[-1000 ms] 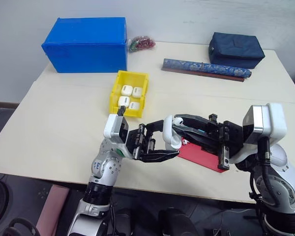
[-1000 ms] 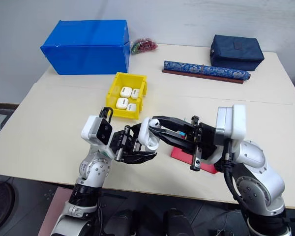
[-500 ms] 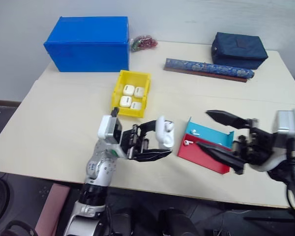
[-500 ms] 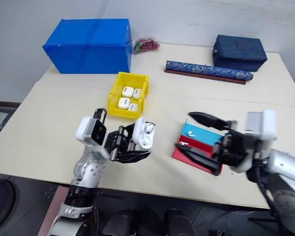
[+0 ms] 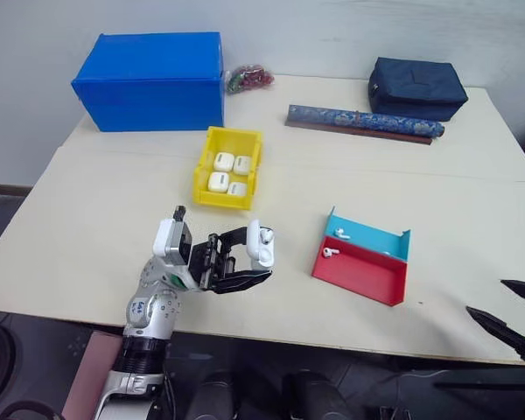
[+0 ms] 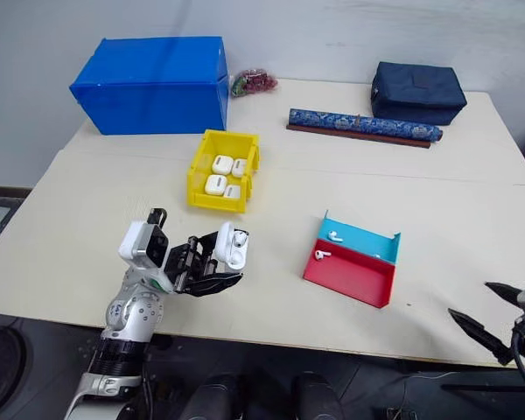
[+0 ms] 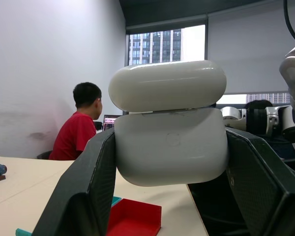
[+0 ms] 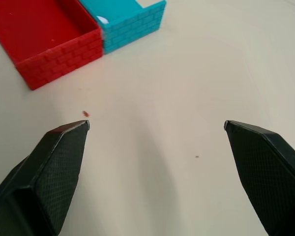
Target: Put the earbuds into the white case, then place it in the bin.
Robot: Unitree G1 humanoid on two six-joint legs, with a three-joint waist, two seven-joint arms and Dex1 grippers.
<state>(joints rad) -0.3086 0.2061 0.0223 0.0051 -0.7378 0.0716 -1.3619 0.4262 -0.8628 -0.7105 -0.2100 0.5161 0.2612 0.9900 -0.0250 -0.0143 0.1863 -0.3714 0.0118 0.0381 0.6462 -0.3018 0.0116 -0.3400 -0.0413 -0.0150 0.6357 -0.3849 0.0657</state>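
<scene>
My left jaws grip the small glossy white earbud case, lid ajar, above the tabletop.
My right jaws gape, half cut off; yellow plastic bin beyond my left jaws.

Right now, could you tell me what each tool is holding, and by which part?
The left tool holds the white case by the two sides of its lower body, lid ajar. The right tool is open, holding nothing.

Glossy smooth white plastic case between my matt, fine-textured black fingers, brick-patterned red and cyan plastic tray beyond my right jaws, smooth matt table
</scene>
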